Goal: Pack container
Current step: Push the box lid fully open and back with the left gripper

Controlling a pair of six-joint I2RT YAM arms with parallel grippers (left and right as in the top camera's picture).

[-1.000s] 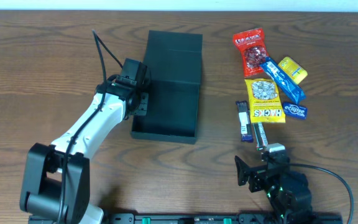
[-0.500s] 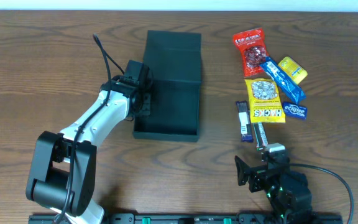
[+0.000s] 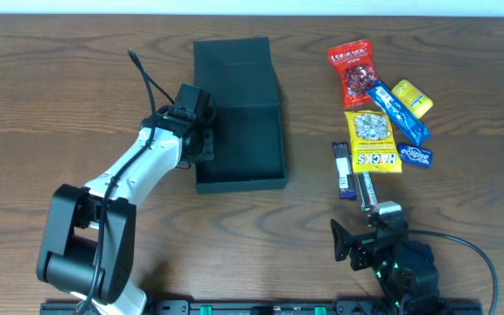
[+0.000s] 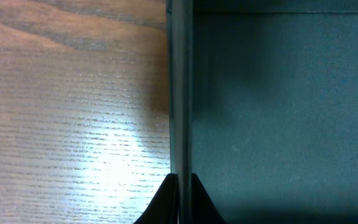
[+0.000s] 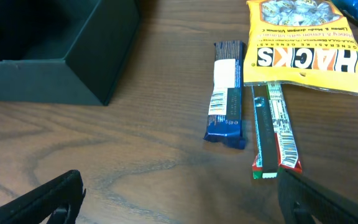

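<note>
Container turned on the table since half a second ago

Since the earlier overhead picture the container (image 3: 248,144) has swung: its far end with the lid (image 3: 233,70) now sits further left and its near end further right, so it lies askew on the table (image 3: 59,87). The left arm is in much the same place as before.

The left gripper (image 4: 180,198) is clenched on the container's left wall. In the left wrist view the two dark fingertips (image 4: 164,198) stand either side of the thin wall, one over the wood, one over the teal floor inside. The box is open and its floor is bare, with the lid standing raised on the far side.

The right gripper (image 5: 179,183) is released, its fingers wide apart at the lower corners of the right wrist view, low over the wood near the table's front edge and touching nothing.

Right of the container, well apart from it, lies a cluster of snacks: a red packet (image 3: 351,70) furthest off, a long blue packet (image 3: 398,112) beside a small yellow packet (image 3: 412,98), a yellow HACKS bag (image 3: 373,140), and a small blue packet (image 3: 416,157). Nearest the right gripper lie a dark blue bar (image 5: 227,102) and a thin stick pack (image 5: 272,134), its far end tucked under the HACKS bag
</note>
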